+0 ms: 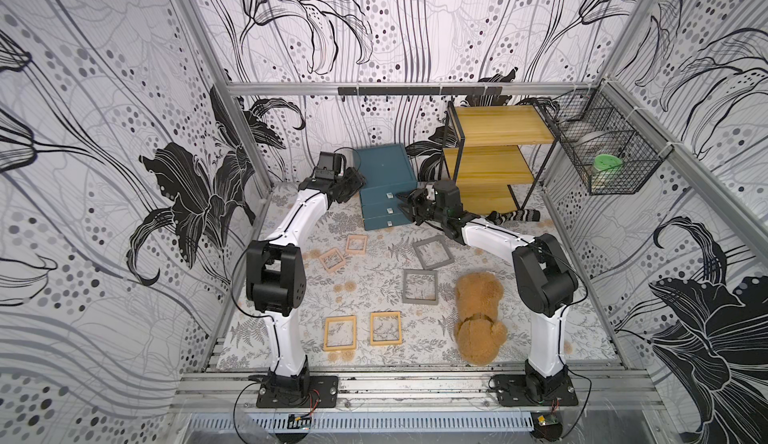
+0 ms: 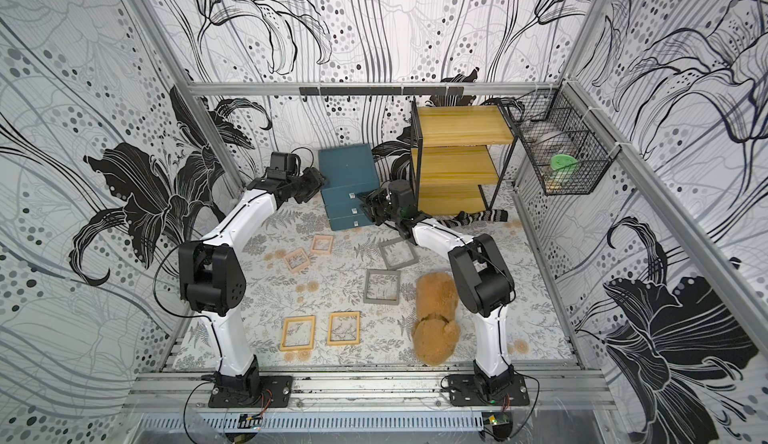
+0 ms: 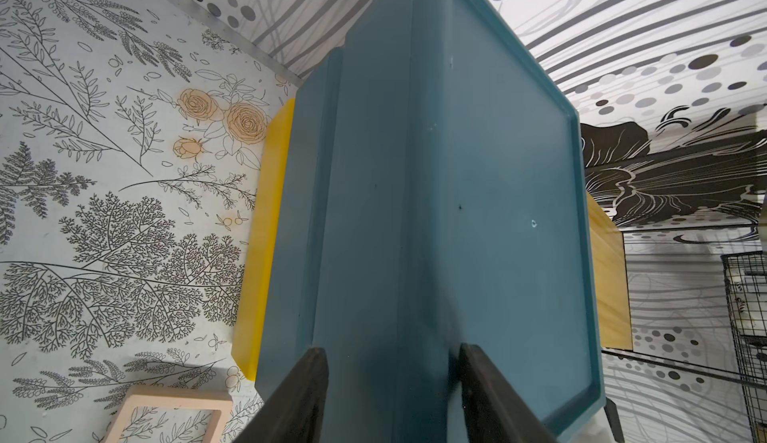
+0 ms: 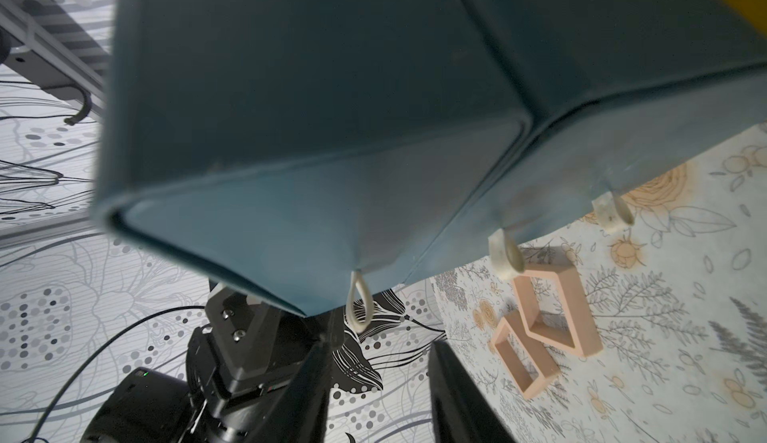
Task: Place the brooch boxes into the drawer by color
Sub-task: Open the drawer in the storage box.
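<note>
Top views give you the whole layout: the teal chest (image 1: 382, 167) sits at upper centre by the back wall with its three drawers (image 1: 376, 210) all pushed in. All six brooch boxes are out on the floral mat (image 1: 540, 338) below it, none in a drawer. Two pinkish boxes (image 1: 356, 244) (image 1: 331, 260) lie left of centre, nearest the chest. Two grey boxes (image 1: 433, 252) (image 1: 419, 286) lie right of centre, and two yellow-tan boxes (image 1: 340, 333) (image 1: 386, 328) sit side by side lower down. A brown teddy bear (image 1: 478, 317) lies just right of the lower grey box, and a yellow shelf rack (image 1: 494, 150) stands right of the chest. From up there the left gripper (image 1: 354, 180) is at the chest's left side and the right gripper (image 1: 401, 205) is by the drawer fronts, but the jaws are hard to read. The wrist cams sort that out. In the left wrist view the fingers (image 3: 299, 395) are spread apart, straddling a corner edge of the chest, nothing clamped; can't tell if they touch it. It also catches a yellow edge (image 3: 265, 233) poking out beside the chest at middle left, not visible from above. In the right wrist view the jaws are apart and empty, and the nearest loop pull (image 4: 359, 304) hangs just ahead of the gap, not between the fingers.
</note>
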Tool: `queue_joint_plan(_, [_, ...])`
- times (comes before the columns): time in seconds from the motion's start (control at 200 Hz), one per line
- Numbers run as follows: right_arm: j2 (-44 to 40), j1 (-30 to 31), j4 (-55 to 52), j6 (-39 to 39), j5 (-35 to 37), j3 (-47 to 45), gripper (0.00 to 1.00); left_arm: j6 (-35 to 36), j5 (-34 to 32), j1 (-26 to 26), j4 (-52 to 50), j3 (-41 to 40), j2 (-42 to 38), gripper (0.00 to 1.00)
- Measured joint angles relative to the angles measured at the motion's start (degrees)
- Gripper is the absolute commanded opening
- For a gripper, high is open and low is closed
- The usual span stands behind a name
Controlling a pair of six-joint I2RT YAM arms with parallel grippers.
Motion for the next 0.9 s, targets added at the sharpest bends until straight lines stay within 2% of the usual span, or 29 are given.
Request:
queue_joint_plan(0.626, [4.94, 0.85, 0.85, 2.73, 0.04, 5.49, 0.33, 0.02, 0.83, -0.26, 0.9, -0.02, 0.11, 0.47])
queue_joint_plan(0.731, [5.57, 0.96, 0.87, 3.43, 0.07, 6.16, 0.28, 0.02, 0.87, -0.26, 0.94, -0.02, 0.11, 0.47])
queue_joint_plan(0.901, [5.88, 1.03, 1.68, 4.11, 0.24, 6.4, 0.12, 0.0, 0.9, -0.26, 1.03, -0.02, 0.15, 0.47])
